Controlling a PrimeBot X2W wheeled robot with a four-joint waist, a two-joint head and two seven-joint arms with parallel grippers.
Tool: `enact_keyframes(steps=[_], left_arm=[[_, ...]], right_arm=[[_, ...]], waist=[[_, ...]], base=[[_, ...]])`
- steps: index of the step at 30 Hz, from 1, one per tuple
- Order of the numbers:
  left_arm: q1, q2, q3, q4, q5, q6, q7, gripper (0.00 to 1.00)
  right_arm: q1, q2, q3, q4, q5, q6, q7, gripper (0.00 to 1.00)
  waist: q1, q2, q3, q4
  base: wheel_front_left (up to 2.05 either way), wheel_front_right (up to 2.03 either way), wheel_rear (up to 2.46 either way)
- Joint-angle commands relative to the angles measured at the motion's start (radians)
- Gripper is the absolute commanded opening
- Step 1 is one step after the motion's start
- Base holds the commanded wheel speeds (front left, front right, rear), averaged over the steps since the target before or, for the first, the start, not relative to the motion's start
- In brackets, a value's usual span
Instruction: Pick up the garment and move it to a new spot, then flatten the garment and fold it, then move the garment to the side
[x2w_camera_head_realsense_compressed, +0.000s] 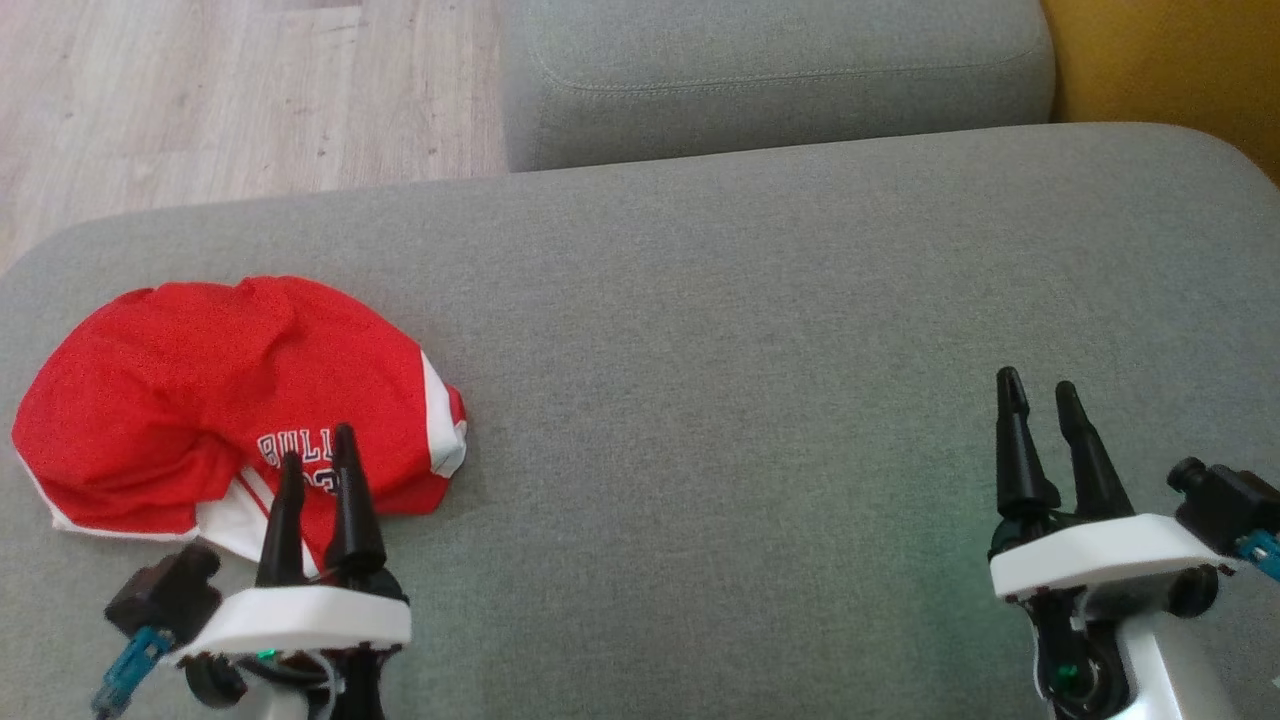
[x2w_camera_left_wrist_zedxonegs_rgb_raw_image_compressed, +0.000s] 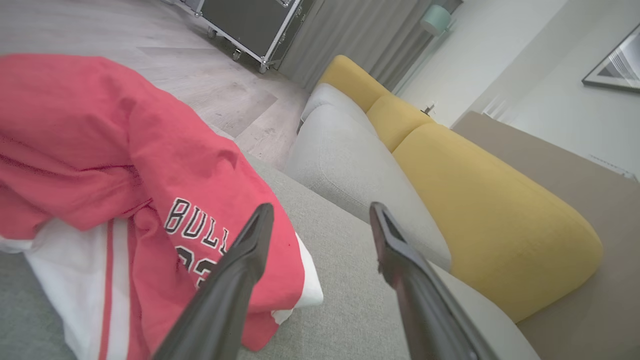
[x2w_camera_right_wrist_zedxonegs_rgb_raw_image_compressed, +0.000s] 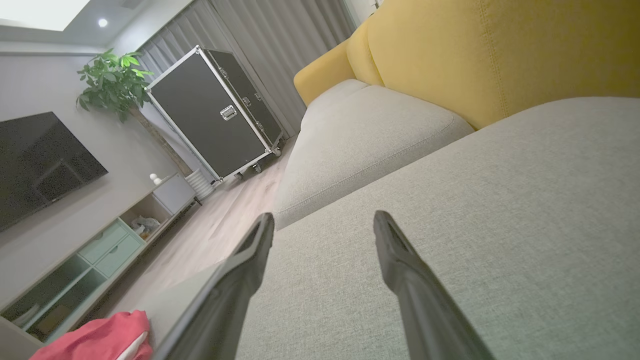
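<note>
The garment (x2w_camera_head_realsense_compressed: 220, 390) is a red jersey with white trim and dark lettering, lying crumpled at the left of the grey sofa cushion (x2w_camera_head_realsense_compressed: 760, 330). My left gripper (x2w_camera_head_realsense_compressed: 318, 445) stands open over the garment's near right corner, nothing between its fingers. In the left wrist view the garment (x2w_camera_left_wrist_zedxonegs_rgb_raw_image_compressed: 100, 165) lies bunched to the left of the open left gripper (x2w_camera_left_wrist_zedxonegs_rgb_raw_image_compressed: 320, 215). My right gripper (x2w_camera_head_realsense_compressed: 1040, 385) hangs open over bare cushion far to the right. The right wrist view shows the right gripper (x2w_camera_right_wrist_zedxonegs_rgb_raw_image_compressed: 324, 222) open and the garment (x2w_camera_right_wrist_zedxonegs_rgb_raw_image_compressed: 95, 337) small at the lower left.
A second grey cushion (x2w_camera_head_realsense_compressed: 770, 70) lies beyond, with a yellow backrest (x2w_camera_head_realsense_compressed: 1170, 60) at the right. Wooden floor (x2w_camera_head_realsense_compressed: 230, 90) runs past the cushion's far left edge. A black wheeled case (x2w_camera_right_wrist_zedxonegs_rgb_raw_image_compressed: 215, 115), a plant and a low cabinet stand across the room.
</note>
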Motion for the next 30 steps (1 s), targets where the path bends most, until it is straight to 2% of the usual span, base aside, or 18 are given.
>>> enact_keyframes(steps=[1, 15, 25, 30], left_arm=[[-0.057, 0.018, 0.002, -0.044, 0.04, 0.006, -0.014, 1.0], [-0.085, 0.064, -0.097, -0.032, 0.245, 0.07, -0.056, 1.0], [-0.11, 0.119, -0.195, -0.005, 0.401, 0.151, -0.085, 1.0], [-0.123, 0.146, -0.251, 0.004, 0.479, 0.209, -0.1, 1.0]], right_arm=[[-0.057, -0.007, 0.019, -0.034, -0.042, 0.003, -0.015, 1.0], [-0.067, -0.007, 0.045, -0.04, -0.264, 0.003, -0.056, 1.0], [-0.074, -0.008, 0.062, -0.047, -0.419, 0.003, -0.086, 1.0], [-0.081, -0.008, 0.08, -0.055, -0.483, 0.003, -0.101, 1.0]], waist=[[0.0, 0.0, 0.001, -0.001], [0.0, 0.0, 0.009, -0.008], [0.0, 0.0, 0.013, -0.007], [-0.0001, 0.0, 0.015, -0.008]], base=[[0.0, 0.0, 0.0], [0.0, 0.0, 0.0], [0.0, 0.0, 0.0], [0.0, 0.0, 0.0]])
